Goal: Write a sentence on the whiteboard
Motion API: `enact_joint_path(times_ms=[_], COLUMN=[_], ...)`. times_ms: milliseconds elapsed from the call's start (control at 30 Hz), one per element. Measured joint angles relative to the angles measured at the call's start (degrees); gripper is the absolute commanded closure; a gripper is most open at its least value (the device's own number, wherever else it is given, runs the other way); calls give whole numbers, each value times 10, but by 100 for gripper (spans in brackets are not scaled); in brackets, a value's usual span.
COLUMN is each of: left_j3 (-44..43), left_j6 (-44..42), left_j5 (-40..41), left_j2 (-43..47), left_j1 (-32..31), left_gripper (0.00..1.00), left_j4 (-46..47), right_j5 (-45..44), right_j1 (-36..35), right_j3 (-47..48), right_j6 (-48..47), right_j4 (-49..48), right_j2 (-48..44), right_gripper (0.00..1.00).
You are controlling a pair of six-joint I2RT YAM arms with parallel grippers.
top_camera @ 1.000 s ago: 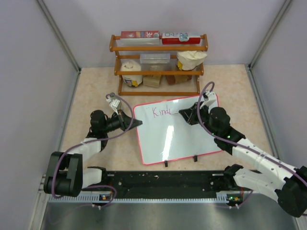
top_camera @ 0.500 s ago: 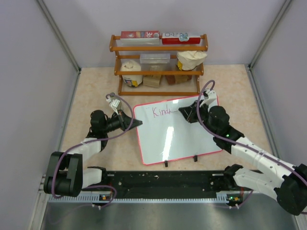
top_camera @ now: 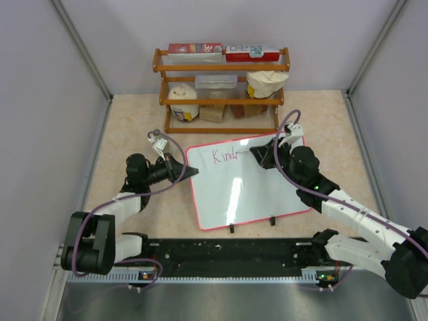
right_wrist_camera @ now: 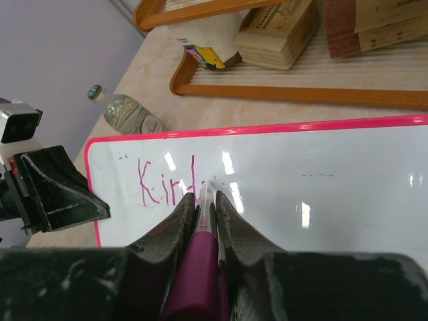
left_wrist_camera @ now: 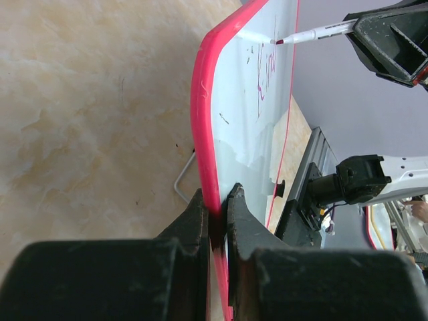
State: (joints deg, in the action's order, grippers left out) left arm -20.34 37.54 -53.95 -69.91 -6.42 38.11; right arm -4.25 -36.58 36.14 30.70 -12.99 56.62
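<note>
The whiteboard [top_camera: 257, 190] stands tilted on the table, glossy white with a pink-red frame. Pink letters reading about "Kind" [top_camera: 225, 156] sit at its upper left; the rest of the sentence is not there. My left gripper [top_camera: 190, 172] is shut on the board's left edge, and the left wrist view shows the frame [left_wrist_camera: 200, 100] pinched between the jaws [left_wrist_camera: 215, 200]. My right gripper [top_camera: 257, 157] is shut on a magenta marker [right_wrist_camera: 199, 267]. Its tip touches the board just right of the letters [right_wrist_camera: 164, 184].
A wooden shelf rack [top_camera: 221, 87] with boxes, jars and a bag stands behind the board. A green glass bottle [right_wrist_camera: 127, 114] lies beyond the board's left corner. A black rail [top_camera: 227, 251] runs along the near table edge. Two black clip feet [top_camera: 231, 229] hold the board's near edge.
My right gripper and the marker have shifted slightly toward the board's far edge, and the writing has gained a stroke. The left gripper and the board have stayed still.
</note>
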Motion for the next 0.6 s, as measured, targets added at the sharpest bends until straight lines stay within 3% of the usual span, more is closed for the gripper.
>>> enact_joint_path(times_ms=[600], left_j3=[0], left_j6=[0], left_j5=[-1], left_j2=[0], left_j1=[0], left_gripper=[100], left_j4=[0], right_j5=[-3], right_j1=[0], right_j3=[-13], right_j6=[-1], right_j4=[24], right_j2=[-28], right_gripper=[100])
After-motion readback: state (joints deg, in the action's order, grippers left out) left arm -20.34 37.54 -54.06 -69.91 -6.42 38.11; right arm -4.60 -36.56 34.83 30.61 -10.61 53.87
